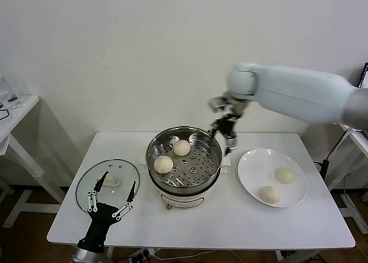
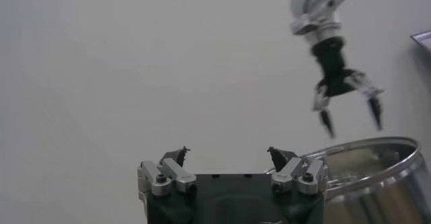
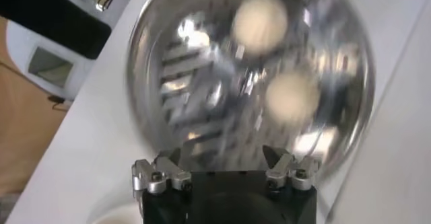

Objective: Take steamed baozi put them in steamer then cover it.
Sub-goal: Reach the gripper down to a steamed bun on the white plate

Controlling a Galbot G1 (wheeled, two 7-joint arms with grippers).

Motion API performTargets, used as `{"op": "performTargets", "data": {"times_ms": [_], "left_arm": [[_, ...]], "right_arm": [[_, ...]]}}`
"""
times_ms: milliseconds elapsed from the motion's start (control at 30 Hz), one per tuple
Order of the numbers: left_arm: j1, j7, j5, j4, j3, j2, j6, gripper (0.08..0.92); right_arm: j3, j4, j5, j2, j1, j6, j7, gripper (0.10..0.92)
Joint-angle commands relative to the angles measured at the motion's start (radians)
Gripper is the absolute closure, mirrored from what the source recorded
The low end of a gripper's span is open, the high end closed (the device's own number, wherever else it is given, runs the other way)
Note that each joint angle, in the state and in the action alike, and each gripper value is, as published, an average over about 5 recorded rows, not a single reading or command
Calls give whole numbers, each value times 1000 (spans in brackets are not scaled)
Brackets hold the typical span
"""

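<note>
Loading half done: two cream-white dough buns (image 1: 172, 156) sit in the shiny round steel steamer (image 1: 184, 159), two wait on the flat white plate (image 1: 250, 180). Right gripper (image 1: 223, 131) moves empty, jaws spread, above the steamer's right rim. Left gripper (image 1: 111, 198), spread, idles over the round clear glass lid (image 1: 89, 182). Next: reach to the plate, grasp a bun.

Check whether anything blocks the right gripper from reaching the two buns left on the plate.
Nothing visible does. The right gripper, jaws open and empty, moves above the steamer's right rim; the two buns lie uncovered on the plate beside it.
</note>
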Motion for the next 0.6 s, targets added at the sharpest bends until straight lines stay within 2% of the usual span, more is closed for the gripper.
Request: {"op": "performTargets", "data": {"times_ms": [33,300,600], "left_arm": [[1,-1,2,4,-2,1,0,177],[14,-1,4,4,-19,-1,2,177],[26,-1,7,8,-33,-3,0,177]], "right_arm": [[102,-21,-184,-292,-227,65,-45,203],[262,-131,-230,-266,-449,74,-36,203],[353,-182,-247,-215,-549,70,0,203]]}}
